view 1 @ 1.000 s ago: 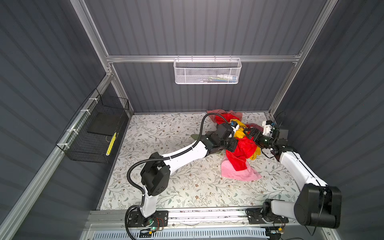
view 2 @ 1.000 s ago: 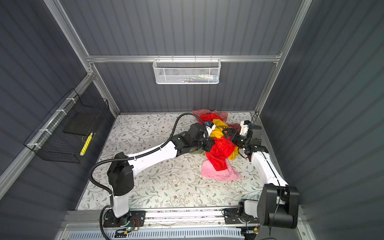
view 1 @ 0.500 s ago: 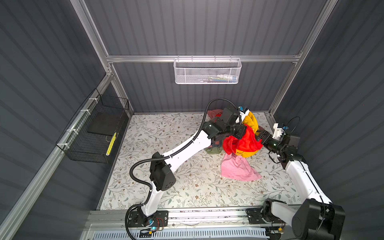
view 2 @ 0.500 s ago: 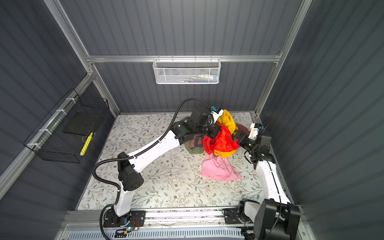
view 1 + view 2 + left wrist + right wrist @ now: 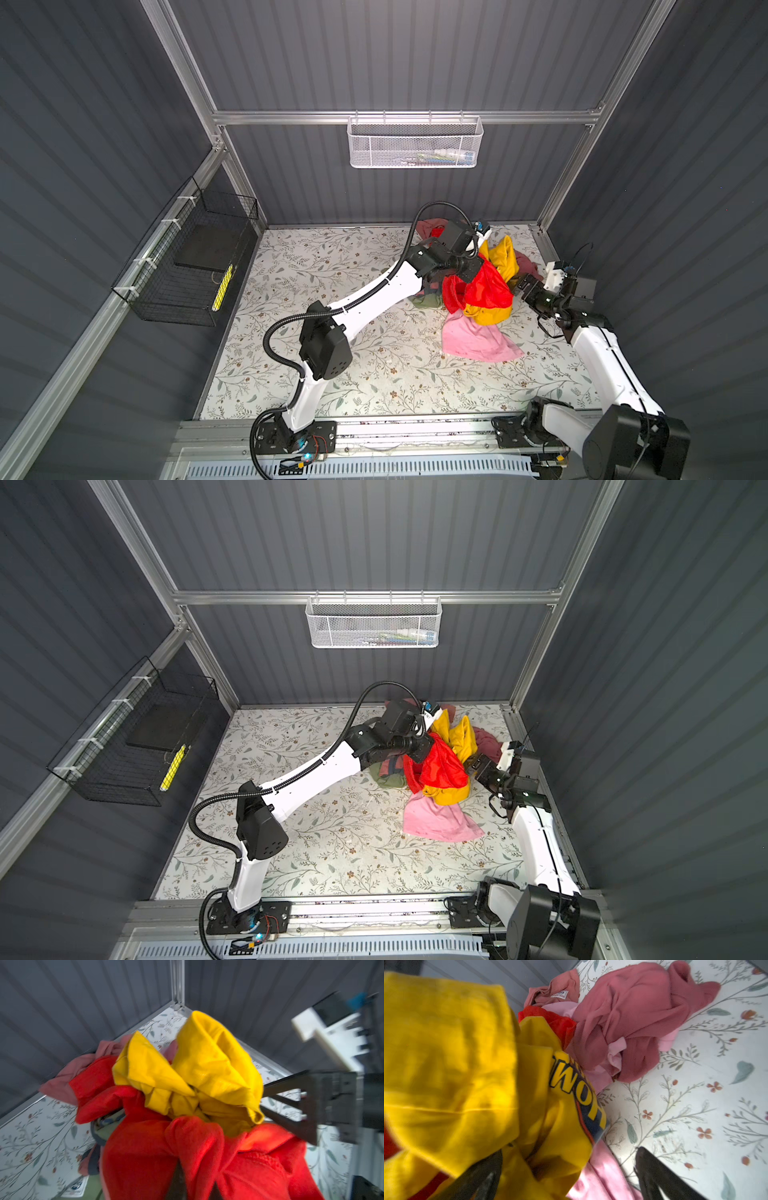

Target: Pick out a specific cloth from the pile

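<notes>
Left wrist view: left jaws are clamping the cloth for separation, while right jaws, at its 3 o'clock, are standing apart.

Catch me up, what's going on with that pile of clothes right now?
The left end effector is shut on the red cloth, holding it up above the table. A yellow T-shirt is tangled with it and hangs along. The right end effector is open right beside that T-shirt, gripping nothing. A light pink garment lies on the table underneath.
</notes>
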You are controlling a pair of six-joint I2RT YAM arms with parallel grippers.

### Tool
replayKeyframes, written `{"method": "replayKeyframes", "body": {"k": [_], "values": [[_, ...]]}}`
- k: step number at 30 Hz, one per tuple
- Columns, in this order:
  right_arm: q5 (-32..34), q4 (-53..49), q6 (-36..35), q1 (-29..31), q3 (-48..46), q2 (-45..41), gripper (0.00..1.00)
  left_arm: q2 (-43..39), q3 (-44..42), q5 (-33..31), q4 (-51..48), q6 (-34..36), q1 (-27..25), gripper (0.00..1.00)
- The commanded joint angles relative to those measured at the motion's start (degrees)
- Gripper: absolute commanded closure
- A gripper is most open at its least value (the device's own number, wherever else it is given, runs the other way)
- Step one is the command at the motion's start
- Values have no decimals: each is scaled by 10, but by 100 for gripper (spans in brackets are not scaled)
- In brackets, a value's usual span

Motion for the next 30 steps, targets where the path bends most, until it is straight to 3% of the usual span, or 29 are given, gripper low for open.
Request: {"method": "replayKeyframes", "body": {"k": [1,6,11,24,30], "values": [[30,-34,-13,-4,-1,-9,1,-26,-4,-56,-6,25,14,100],[34,-33,-22,-4,-1,-27,1,-15,-9,-47,-17,44,13,100],[25,-39,-28,-4,-2,-25,1,-41,-59,-2,57,33,13,100],[-46,28,1,6,-29,41,2,-120,-36,10,118,22,13,100],[-41,65,8,19,-48,54,3,-144,-43,22,139,13,12,100]]}}
